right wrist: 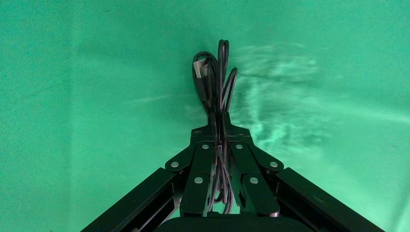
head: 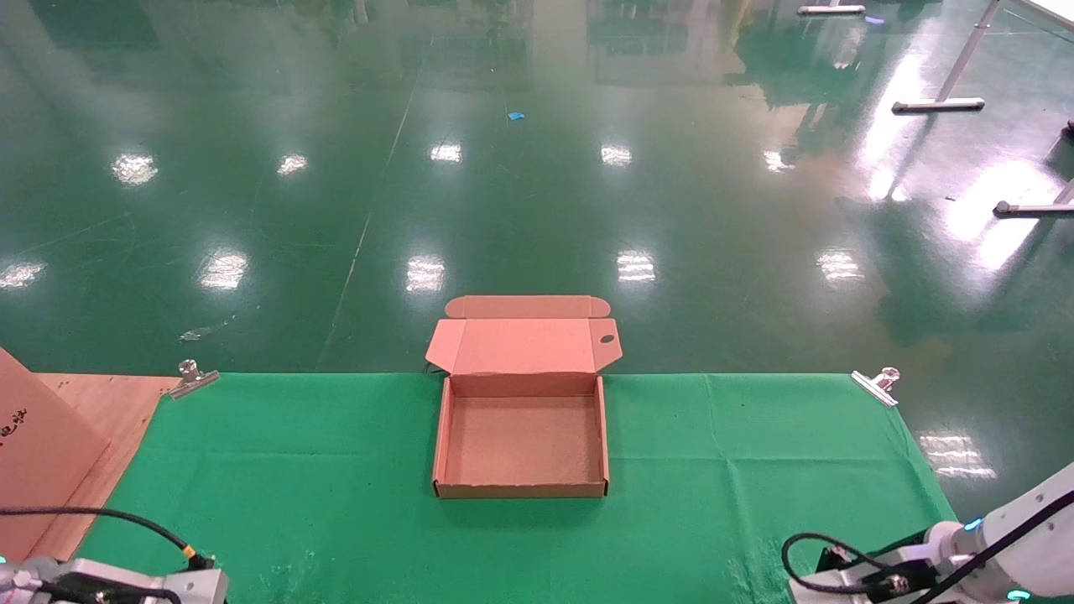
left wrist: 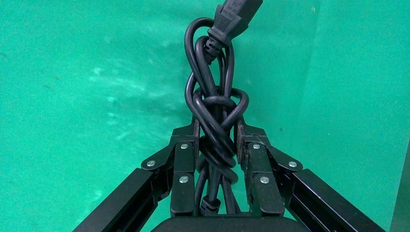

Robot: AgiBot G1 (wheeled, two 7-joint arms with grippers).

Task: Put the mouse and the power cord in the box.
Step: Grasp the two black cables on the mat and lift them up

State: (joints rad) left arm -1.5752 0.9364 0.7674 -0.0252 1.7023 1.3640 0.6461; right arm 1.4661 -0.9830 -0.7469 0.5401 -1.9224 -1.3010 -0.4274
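The box (head: pixel 520 440) sits open in the middle of the head view, on the green cloth of the table (head: pixel 755 470), with its lid flap standing back toward the upper part of the frame. Nothing lies inside it.

Both arms are low at the bottom corners of the head view, well apart from the box, and each already holds something. In the left wrist view the left gripper (left wrist: pixel 217 145) is clamped on the power cord (left wrist: pixel 215 111), a thick black cable tied in a loose knot, with its moulded plug reaching toward the top edge of that frame. In the right wrist view the right gripper (right wrist: pixel 218 133) is closed on a thin cable bundle (right wrist: pixel 215 82), folded in several loops with a small flat connector at its upper left end. This looks like the mouse's lead, but the mouse itself cannot be seen in any view, so whether it hangs below the gripper cannot be told.

The picking up seems done for both arms, and the step in hand is the carry to the box. Next, each arm needs to rise enough for its dangling load to clear the box's near wall, travel toward the centre of the head view, and stop over the open tray before the gripper lets go. The two arms probably should go in turn, since both head for the same small opening. The knotted cord is stiff and may spring up over the low wall, so it should be released low and near the middle.
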